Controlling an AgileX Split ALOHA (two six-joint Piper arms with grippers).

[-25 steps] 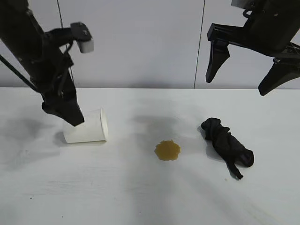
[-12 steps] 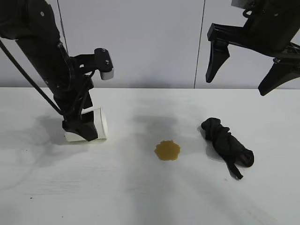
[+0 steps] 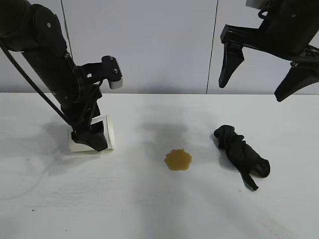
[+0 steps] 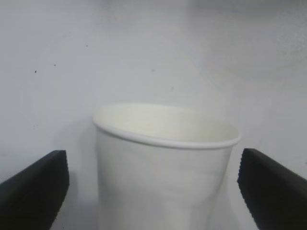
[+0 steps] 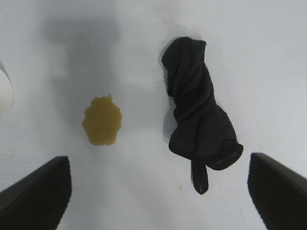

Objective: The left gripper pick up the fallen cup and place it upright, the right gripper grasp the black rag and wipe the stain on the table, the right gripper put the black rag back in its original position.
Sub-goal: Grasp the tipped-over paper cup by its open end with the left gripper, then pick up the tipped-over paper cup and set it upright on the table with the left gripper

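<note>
The white paper cup point(image 3: 107, 132) lies on its side at the left of the table point(image 3: 149, 209), rim toward the stain. My left gripper point(image 3: 91, 138) is down at the cup and open. In the left wrist view its two fingers point(image 4: 33, 191) stand on either side of the cup point(image 4: 163, 167), with a gap on each side. The yellowish-brown stain point(image 3: 178, 159) is in the middle. The black rag point(image 3: 241, 154) lies bunched to its right. My right gripper point(image 3: 250, 91) hangs high above the rag, open and empty. Its wrist view shows the stain point(image 5: 102, 120) and the rag point(image 5: 199, 122) below.
A grey panelled wall stands behind the table. The cup's rim edge shows at the side of the right wrist view point(image 5: 5, 93). Bare white tabletop lies in front of the stain and the rag.
My left arm has swung right and lowered, bringing its open fingers down around the cup. The cup, stain, rag and right arm have not moved.
</note>
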